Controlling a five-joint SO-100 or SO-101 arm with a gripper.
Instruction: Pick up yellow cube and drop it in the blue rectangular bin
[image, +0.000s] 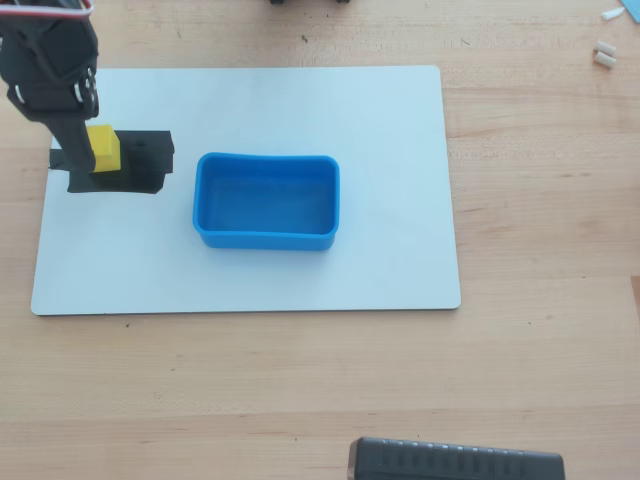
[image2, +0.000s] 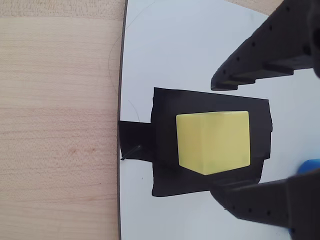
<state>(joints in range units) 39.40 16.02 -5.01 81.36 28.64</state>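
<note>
1. The gripper (image2: 220, 135) is partly open, its two black fingers (image2: 260, 55) apart in the wrist view, one above the cube and one below it, neither visibly touching it.
2. Between those fingers sits the yellow cube (image2: 213, 141), resting on a patch of black tape (image2: 162, 145) (roughly square, with a small tab sticking out toward the board's edge).
3. From overhead, the gripper (image: 85, 150) hangs over the same spot, the cube (image: 103, 148) showing just beside the black arm (image: 50, 60).
4. The tape (image: 145, 165) lies on a white board (image: 300, 280), near the board's left edge in the overhead view.
5. The blue bin (image: 266, 238) stands on the board to the right of the gripper, near but apart from the tape, with nothing visible inside.
6. The board rests on a wooden table (image: 300, 380).
</note>
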